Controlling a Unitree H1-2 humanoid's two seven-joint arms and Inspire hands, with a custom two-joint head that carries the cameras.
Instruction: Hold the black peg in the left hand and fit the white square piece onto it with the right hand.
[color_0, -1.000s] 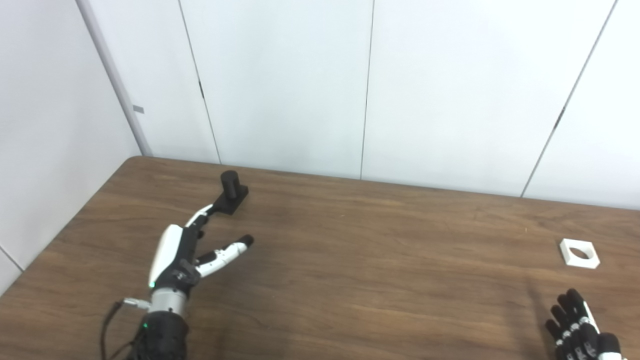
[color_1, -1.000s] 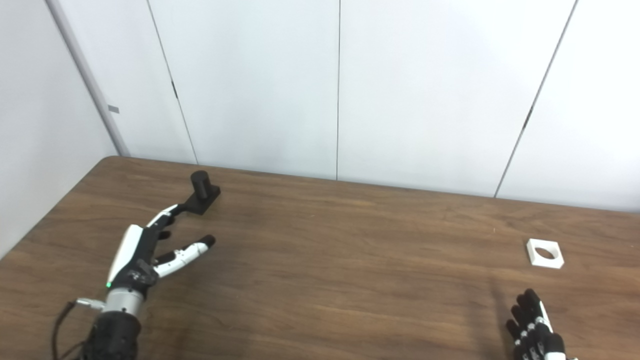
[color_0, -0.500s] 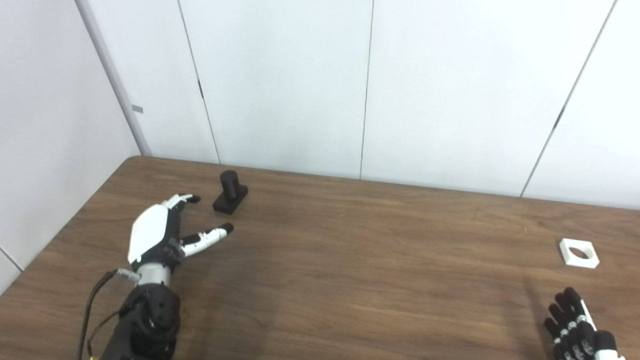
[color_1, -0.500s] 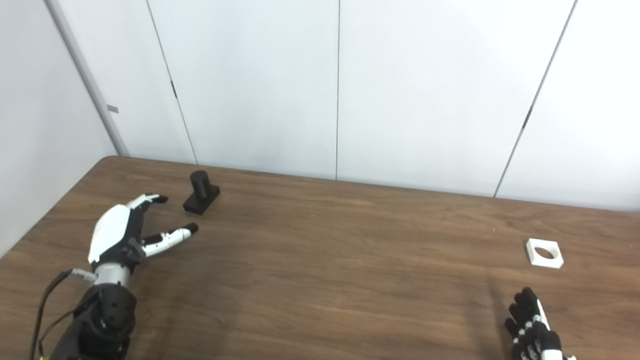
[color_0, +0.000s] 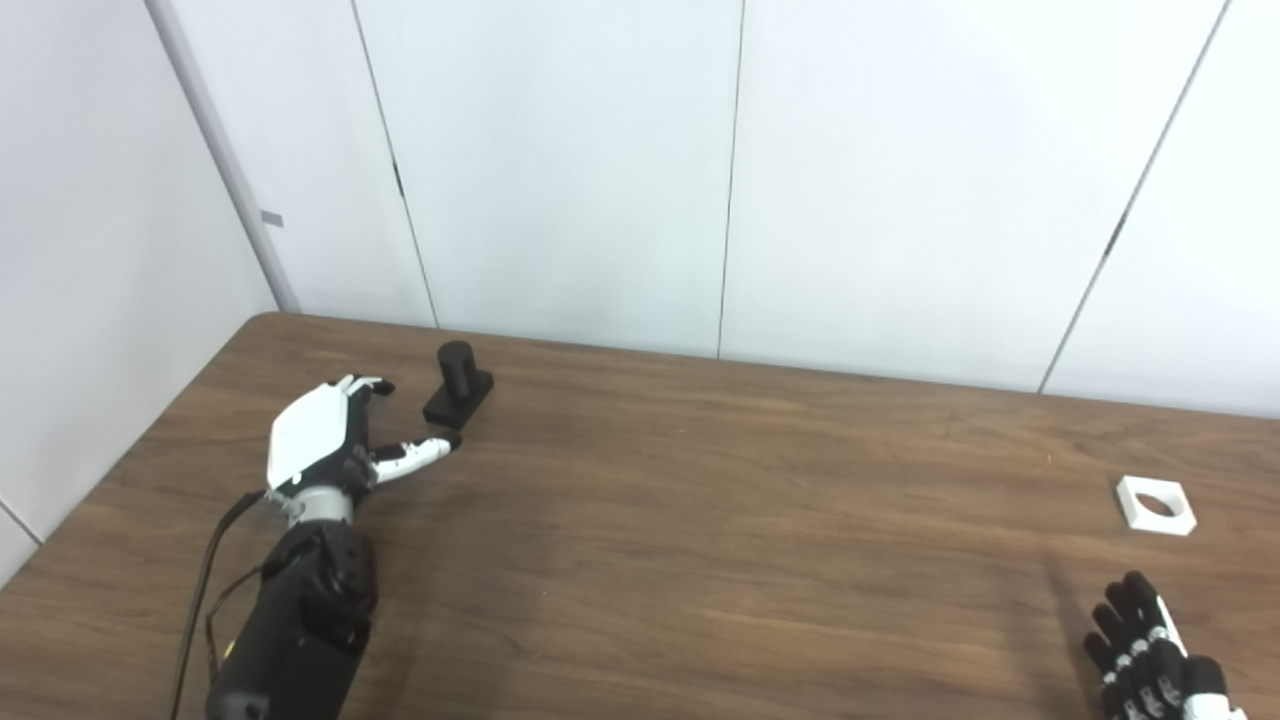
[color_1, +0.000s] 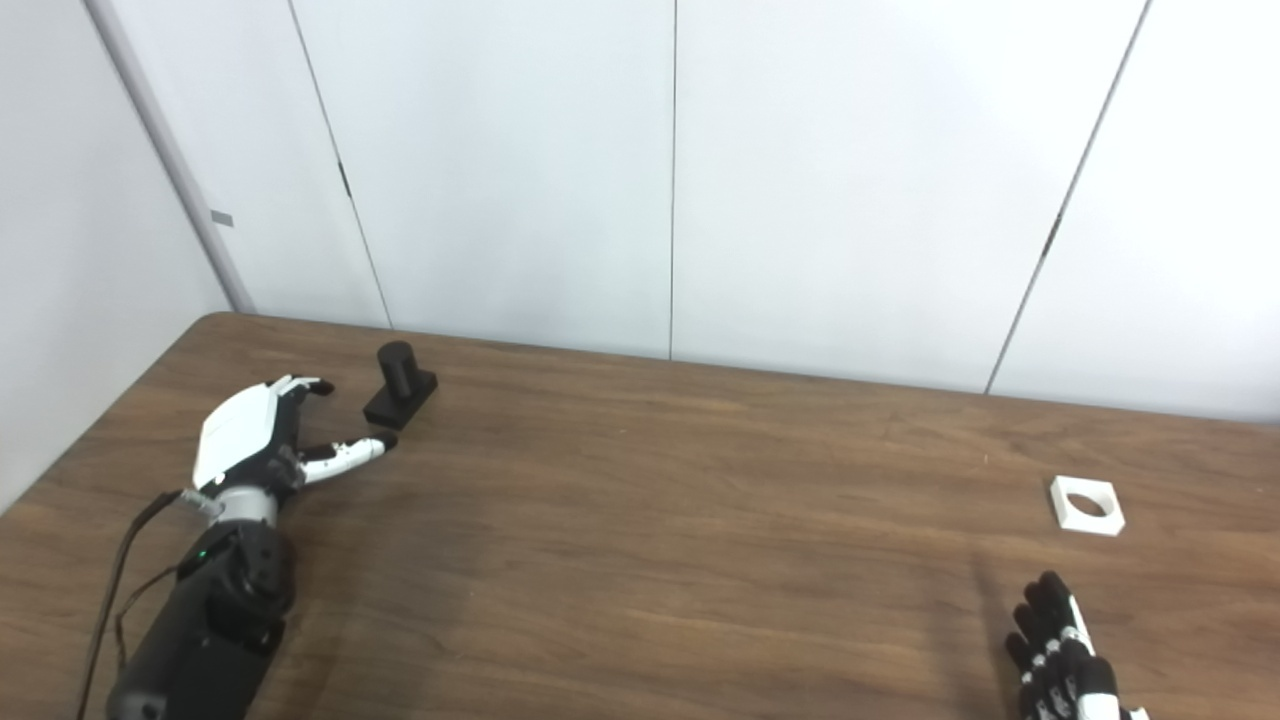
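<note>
left eye view: left hand (color_0: 320, 440) above the wooden table (color_0: 700, 560), fingers spread and holding nothing, its thumb tip just beside the base of the black peg (color_0: 457, 382), which stands upright near the far left corner. white square piece (color_0: 1156, 504) lies flat near the right edge. right hand (color_0: 1150, 650) at the lower right, empty, fingers extended.

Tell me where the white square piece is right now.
The white square piece lies flat on the table at the far right, apart from and just beyond the right robot hand.
</note>
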